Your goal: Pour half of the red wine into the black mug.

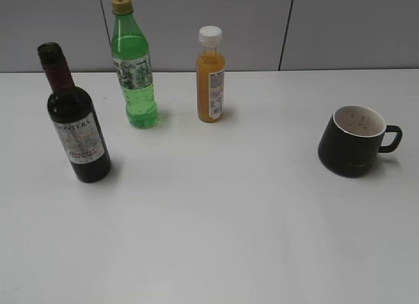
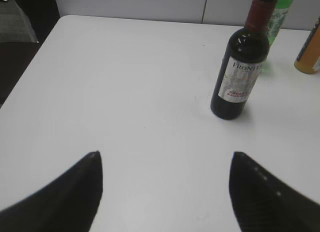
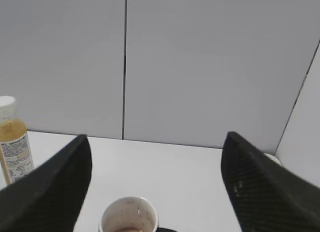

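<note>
The red wine bottle (image 1: pixel 75 130), dark glass with maroon neck foil, a grey-white label and no cap, stands upright at the left of the table. It also shows in the left wrist view (image 2: pixel 239 77), ahead and right of my open, empty left gripper (image 2: pixel 165 154). The black mug (image 1: pixel 353 141) with a white, speckled inside stands at the right, handle pointing right. In the right wrist view the mug (image 3: pixel 129 216) sits low between the fingers of my open, empty right gripper (image 3: pixel 156 139). Neither gripper shows in the exterior view.
A bright green plastic bottle (image 1: pixel 134 75) and a small orange juice bottle (image 1: pixel 211 78) with a white cap stand at the back of the white table (image 1: pixel 216 219). A grey panelled wall (image 1: pixel 262 22) runs behind. The table's left edge (image 2: pixel 30 62) shows in the left wrist view.
</note>
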{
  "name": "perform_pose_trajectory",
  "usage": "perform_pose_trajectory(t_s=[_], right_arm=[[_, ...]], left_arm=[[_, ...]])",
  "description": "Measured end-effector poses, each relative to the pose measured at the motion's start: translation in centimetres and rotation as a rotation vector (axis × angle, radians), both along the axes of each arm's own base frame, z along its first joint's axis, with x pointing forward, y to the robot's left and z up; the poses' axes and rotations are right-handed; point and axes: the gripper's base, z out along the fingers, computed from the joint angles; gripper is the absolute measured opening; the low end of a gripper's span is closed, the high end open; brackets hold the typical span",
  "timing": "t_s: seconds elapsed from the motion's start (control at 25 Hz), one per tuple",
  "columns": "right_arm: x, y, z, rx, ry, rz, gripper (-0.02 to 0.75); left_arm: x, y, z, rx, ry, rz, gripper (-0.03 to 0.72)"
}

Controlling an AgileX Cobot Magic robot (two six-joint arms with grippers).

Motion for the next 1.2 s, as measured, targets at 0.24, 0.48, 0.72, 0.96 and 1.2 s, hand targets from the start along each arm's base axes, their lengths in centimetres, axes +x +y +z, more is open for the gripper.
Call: perform_pose_trajectory(t_s=[0.24,0.48,0.72,0.96,1.2], right_arm=[[4.4,0.4,-1.9,-0.006,0.023,-0.013,0.603],[6.7,0.6,-3.9,0.012,0.07,-0.02,0.601],[5.4,0.3,-7.6,0.022,-0.014,-0.035,0.596],[4.8,0.1,-11.3,0.023,0.021,-0.044,0.594],[6.0,0.5,-13.8,-0.006,0.014,-0.005,0.594]], left_arm=[[0.0,0.0,0.0,0.0,0.0,0.0,0.589],[0.0,0.0,0.0,0.0,0.0,0.0,0.589],[0.0,0.0,0.0,0.0,0.0,0.0,0.589],[0.0,0.0,0.0,0.0,0.0,0.0,0.589],[0.0,0.0,0.0,0.0,0.0,0.0,0.589]])
